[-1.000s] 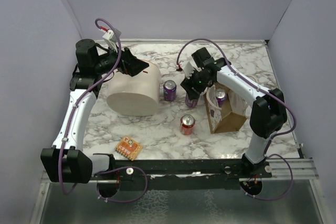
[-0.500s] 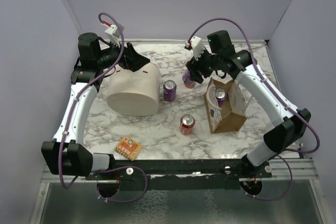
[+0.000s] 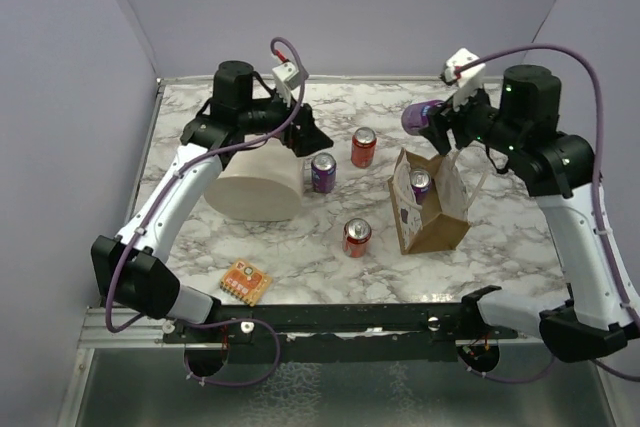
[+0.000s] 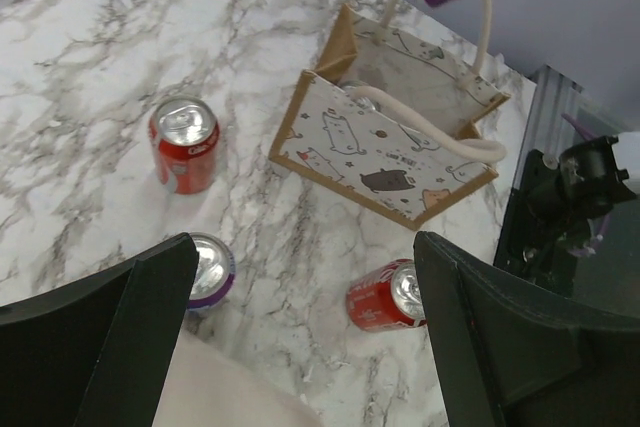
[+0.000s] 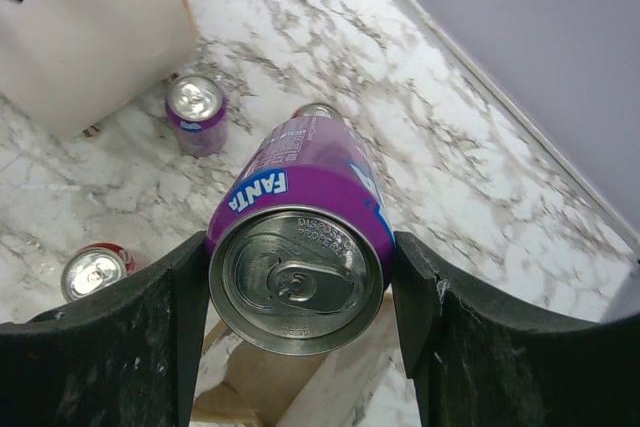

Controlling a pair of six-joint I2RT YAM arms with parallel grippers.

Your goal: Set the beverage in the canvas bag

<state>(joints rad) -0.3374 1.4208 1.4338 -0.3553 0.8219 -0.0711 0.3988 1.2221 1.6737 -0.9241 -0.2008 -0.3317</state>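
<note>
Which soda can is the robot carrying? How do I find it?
Find the brown canvas bag on the right side of the marble table. Just above it, the right gripper holds a purple Fanta can. It is the only can up in the air, tipped on its side.

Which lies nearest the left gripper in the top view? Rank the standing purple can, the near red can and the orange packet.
1. Standing purple can, just beside the left gripper.
2. Near red can, left of the canvas bag.
3. Orange packet, at the table's near edge.
</note>
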